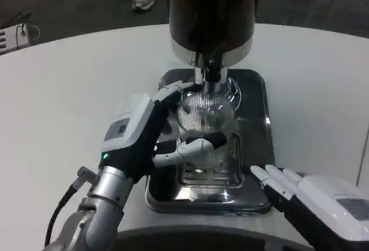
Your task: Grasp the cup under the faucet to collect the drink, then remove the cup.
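Your left hand [154, 133] wraps its white and black fingers around the clear ribbed glass cup [204, 118], which stands under the dark faucet [211, 66] of the black drink dispenser [211, 14] on the shiny metal tray [256, 147] (near edge reflective). Your right hand [311, 190] hovers beside it, fingers extended.

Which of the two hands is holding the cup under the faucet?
The left hand: its fingers wrap the clear ribbed cup under the faucet. The right hand hovers beside the metal tray, holding nothing.
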Robot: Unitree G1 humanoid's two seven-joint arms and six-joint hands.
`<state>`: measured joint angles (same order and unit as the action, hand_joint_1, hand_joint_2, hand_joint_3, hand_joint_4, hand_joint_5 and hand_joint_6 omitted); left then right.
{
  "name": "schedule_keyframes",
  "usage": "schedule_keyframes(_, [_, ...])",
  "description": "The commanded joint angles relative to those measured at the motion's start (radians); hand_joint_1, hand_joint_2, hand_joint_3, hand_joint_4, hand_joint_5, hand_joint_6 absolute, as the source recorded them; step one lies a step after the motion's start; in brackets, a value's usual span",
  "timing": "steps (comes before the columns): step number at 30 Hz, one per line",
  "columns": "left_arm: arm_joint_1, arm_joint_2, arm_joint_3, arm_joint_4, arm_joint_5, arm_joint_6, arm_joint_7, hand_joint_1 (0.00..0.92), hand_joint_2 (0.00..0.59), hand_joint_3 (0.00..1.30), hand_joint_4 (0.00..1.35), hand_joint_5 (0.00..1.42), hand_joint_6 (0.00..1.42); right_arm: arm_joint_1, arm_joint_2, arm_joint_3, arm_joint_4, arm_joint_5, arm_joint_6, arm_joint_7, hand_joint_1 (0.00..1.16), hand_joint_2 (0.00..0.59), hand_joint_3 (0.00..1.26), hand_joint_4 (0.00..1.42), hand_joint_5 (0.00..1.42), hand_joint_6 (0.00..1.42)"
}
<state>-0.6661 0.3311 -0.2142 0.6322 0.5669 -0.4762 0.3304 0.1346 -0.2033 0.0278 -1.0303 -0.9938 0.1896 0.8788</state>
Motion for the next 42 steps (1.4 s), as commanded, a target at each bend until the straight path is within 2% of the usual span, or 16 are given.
schedule_keyframes(1, [0.043, 0.019, 0.014, -0.045, -0.025, -0.009, -0.017, 0.167, 0.022, 0.28, 0.17, 0.45, 0.75, -0.001, -0.008, 0.013, 0.003, 0.013, 0.011, 0.007, 0.54, 0.444, 0.04, 0.0, 0.0, 0.0])
schedule_keyframes(11, [0.152, 0.035, 0.079, -0.166, -0.099, -0.063, -0.019, 0.174, 0.035, 0.22, 0.17, 0.42, 0.71, 0.002, -0.008, 0.029, 0.007, 0.007, 0.02, -0.005, 0.54, 0.444, 0.05, 0.0, 0.0, 0.0])
schedule_keyframes(19, [0.271, 0.034, 0.164, -0.328, -0.225, -0.111, -0.074, 0.133, 0.028, 0.19, 0.18, 0.36, 0.58, 0.002, -0.004, 0.044, 0.008, -0.002, 0.024, -0.008, 0.54, 0.444, 0.05, 0.0, 0.0, 0.0])
schedule_keyframes(24, [0.306, 0.032, 0.213, -0.5, -0.351, -0.078, -0.183, 0.082, 0.037, 0.22, 0.2, 0.35, 0.48, -0.002, -0.002, 0.056, 0.009, -0.01, 0.026, -0.005, 0.54, 0.444, 0.05, 0.0, 0.0, 0.0])
schedule_keyframes(30, [0.265, 0.04, 0.232, -0.635, -0.502, 0.011, -0.35, 0.018, 0.055, 0.22, 0.21, 0.33, 0.38, -0.008, 0.002, 0.082, 0.013, -0.025, 0.028, -0.004, 0.54, 0.444, 0.06, 0.0, 0.0, 0.0])
schedule_keyframes(36, [0.222, 0.04, 0.24, -0.694, -0.553, 0.071, -0.455, 0.0, 0.057, 0.21, 0.17, 0.29, 0.34, -0.019, 0.006, 0.099, 0.02, -0.041, 0.03, -0.003, 0.54, 0.444, 0.06, 0.0, 0.0, 0.0])
schedule_keyframes(42, [0.179, 0.039, 0.234, -0.683, -0.565, 0.103, -0.536, 0.0, 0.058, 0.19, 0.15, 0.27, 0.33, -0.036, 0.009, 0.108, 0.024, -0.05, 0.035, 0.003, 0.54, 0.444, 0.06, 0.0, 0.0, 0.0])
